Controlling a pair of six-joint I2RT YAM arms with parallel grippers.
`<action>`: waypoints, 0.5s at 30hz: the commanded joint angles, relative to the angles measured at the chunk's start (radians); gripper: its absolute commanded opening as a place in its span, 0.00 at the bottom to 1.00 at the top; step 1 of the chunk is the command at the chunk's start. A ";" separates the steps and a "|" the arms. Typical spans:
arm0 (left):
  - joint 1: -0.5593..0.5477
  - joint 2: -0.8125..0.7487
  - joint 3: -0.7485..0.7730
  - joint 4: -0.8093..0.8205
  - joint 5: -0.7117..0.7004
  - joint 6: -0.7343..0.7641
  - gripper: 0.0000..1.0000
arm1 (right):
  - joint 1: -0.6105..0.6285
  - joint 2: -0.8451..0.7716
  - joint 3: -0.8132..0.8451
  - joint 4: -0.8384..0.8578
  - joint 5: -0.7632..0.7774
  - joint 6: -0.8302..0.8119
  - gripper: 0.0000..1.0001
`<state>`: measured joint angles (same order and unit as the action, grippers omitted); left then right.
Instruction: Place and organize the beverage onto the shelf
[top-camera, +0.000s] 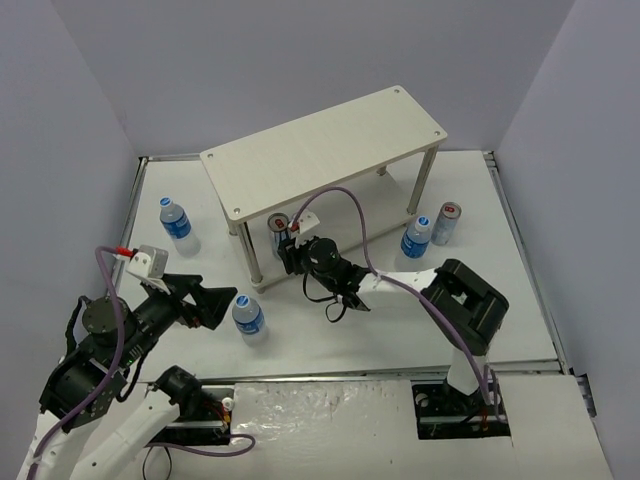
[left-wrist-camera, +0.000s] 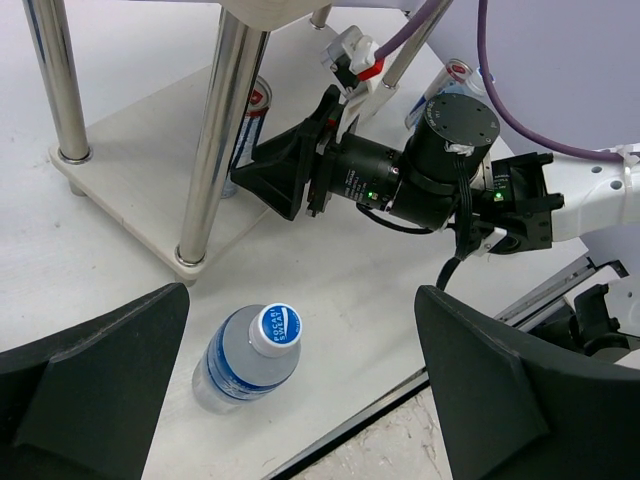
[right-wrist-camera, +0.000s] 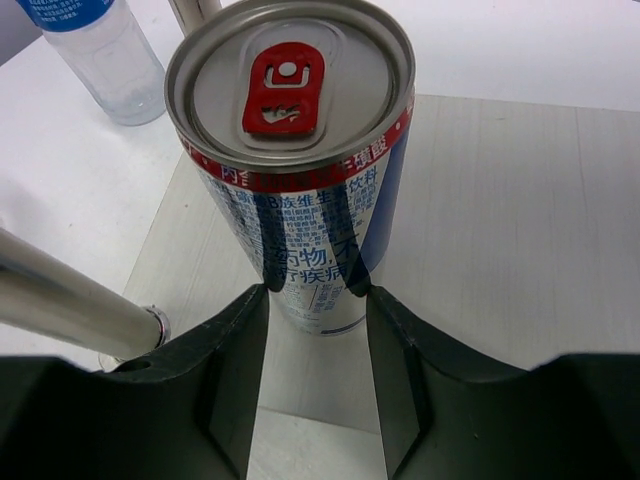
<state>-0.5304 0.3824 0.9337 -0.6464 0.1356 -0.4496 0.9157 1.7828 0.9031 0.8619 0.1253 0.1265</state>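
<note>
The pale wooden two-tier shelf stands at the back centre. My right gripper reaches under its top board, and its jaws sit at the near face of a slim silver red-topped can. The can stands upright on the lower board. My left gripper is open and empty. A clear blue-label bottle stands on the table between and below its fingers. In the left wrist view the can shows behind a shelf leg.
Another bottle stands left of the shelf. A bottle and a second can stand by the shelf's right legs. A metal shelf leg is close to my right gripper's left finger. The table's near edge is well below the left gripper.
</note>
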 joint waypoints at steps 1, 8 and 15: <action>-0.003 0.010 0.010 0.034 -0.010 -0.001 0.94 | -0.003 0.041 0.066 0.043 -0.029 -0.007 0.38; -0.003 0.013 0.002 0.039 -0.016 0.002 0.94 | -0.003 0.087 0.126 0.052 -0.050 0.005 0.38; -0.003 0.019 0.007 0.044 -0.016 0.002 0.94 | -0.003 0.073 0.126 0.051 -0.055 0.005 0.38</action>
<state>-0.5304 0.3843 0.9203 -0.6384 0.1287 -0.4492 0.9157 1.8637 0.9916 0.8711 0.0956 0.1280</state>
